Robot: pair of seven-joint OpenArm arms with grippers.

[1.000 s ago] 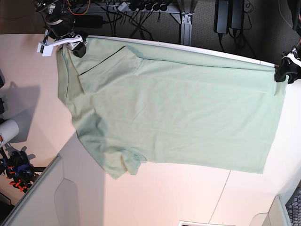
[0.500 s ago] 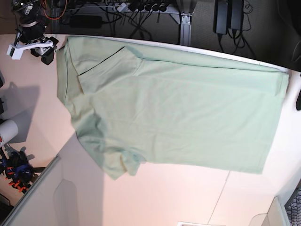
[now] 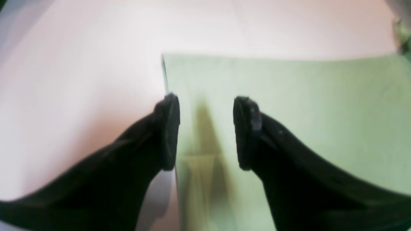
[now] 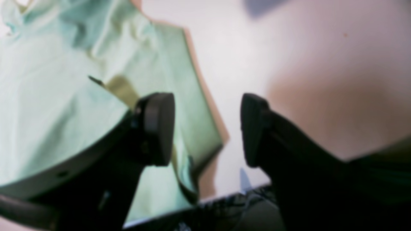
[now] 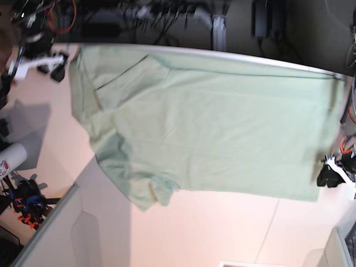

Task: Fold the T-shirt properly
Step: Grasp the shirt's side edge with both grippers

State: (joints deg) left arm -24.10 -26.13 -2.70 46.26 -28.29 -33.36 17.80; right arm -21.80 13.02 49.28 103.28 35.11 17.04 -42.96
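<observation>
Fabric fills the middle of the base view: the T-shirt point(image 5: 211, 128), pale mint green, lies spread flat on the light tabletop point(image 5: 200, 233), its long side running from left to right. Its upper edge follows the far edge of the tabletop along the top of the frame. At the left end the cloth is doubled over, with a dark fold line slanting near the upper left corner, and a rumpled sleeve point(image 5: 147, 192) sticks out toward the lower left. The right end is a straight edge close to the right border of the frame.

The left end effector point(image 5: 329, 177) sits at the lower right of the base view, just beside the lower right corner of the shirt. In the left wrist view its two dark fingers point(image 3: 167, 131) stand well apart with nothing between them; a straight shirt edge runs up the frame close to the left-hand finger, green cloth lies to the right of that edge and bare tabletop to the left.

The right end effector point(image 5: 53, 62) is at the upper left of the base view, just beside the shirt's folded left end. In the right wrist view its fingers point(image 4: 157, 128) are likewise spread wide and hold nothing, with the folded cloth on the left of the frame and bare tabletop on the right.
</observation>
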